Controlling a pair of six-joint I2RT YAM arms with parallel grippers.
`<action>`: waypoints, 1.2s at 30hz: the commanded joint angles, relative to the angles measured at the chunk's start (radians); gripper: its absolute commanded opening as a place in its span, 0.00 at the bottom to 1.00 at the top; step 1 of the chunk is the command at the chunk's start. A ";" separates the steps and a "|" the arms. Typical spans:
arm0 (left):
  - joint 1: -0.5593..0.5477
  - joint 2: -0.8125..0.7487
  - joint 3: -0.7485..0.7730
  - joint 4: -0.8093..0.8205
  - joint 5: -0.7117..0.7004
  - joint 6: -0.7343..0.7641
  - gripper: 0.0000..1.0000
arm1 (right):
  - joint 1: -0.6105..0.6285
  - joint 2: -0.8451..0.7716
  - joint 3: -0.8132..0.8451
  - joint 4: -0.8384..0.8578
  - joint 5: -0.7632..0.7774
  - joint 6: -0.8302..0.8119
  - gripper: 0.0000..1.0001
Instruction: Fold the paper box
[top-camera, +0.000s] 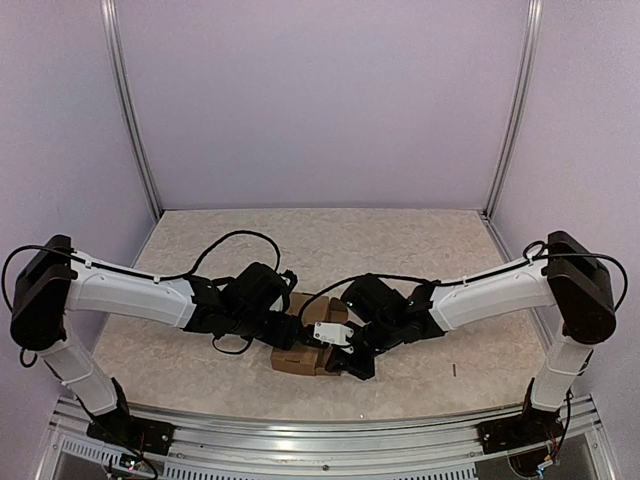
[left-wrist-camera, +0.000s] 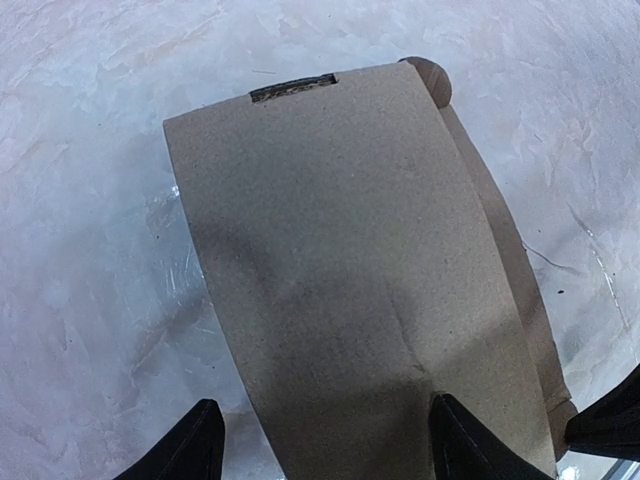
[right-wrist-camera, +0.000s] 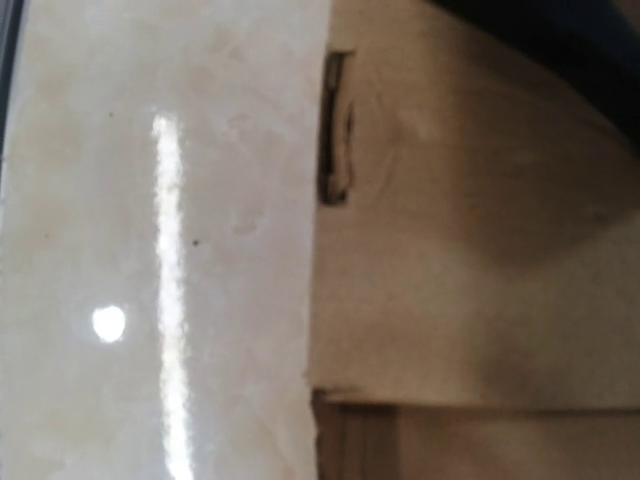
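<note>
**Both hands low over the part-folded box: press the top panel down squarely**

The paper box (left-wrist-camera: 350, 280) lies on the counter (left-wrist-camera: 90, 200) directly under and ahead of the left hand (left-wrist-camera: 322, 405), with its broad brown top panel running away from the wrist. This hand's jaws stand apart. One is just off the panel's left edge and the other is over the panel near its right side, with nothing pinched between them. At the panel's far end sits a narrow slot (left-wrist-camera: 292, 89), and a rounded tab (left-wrist-camera: 432, 78) pokes out at the far right corner. The panel bows a little and a side wall shows below its right edge, so the box looks partly formed rather than closed.

The right hand (top-camera: 338, 348) comes in opposite, close against the box. Its wrist camera shows only cardboard and the slot from very near, so I cannot tell whether its jaws are apart or together.

The step appears to be flattening or tucking this top panel. To do it well, I judge the left hand should hold the near end down evenly while the right hand works the far end. Pressing off-centre could crease the panel askew or kick the light box sideways on the glossy counter.
</note>
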 joint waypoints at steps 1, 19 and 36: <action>-0.001 0.030 -0.015 -0.028 0.018 0.017 0.69 | -0.010 0.014 0.030 -0.004 -0.007 0.017 0.00; 0.003 0.042 -0.012 -0.029 0.015 0.019 0.69 | -0.009 0.011 0.043 -0.016 -0.042 -0.012 0.21; 0.008 0.029 -0.017 -0.037 0.008 0.025 0.69 | -0.004 0.027 0.054 -0.050 -0.009 0.005 0.00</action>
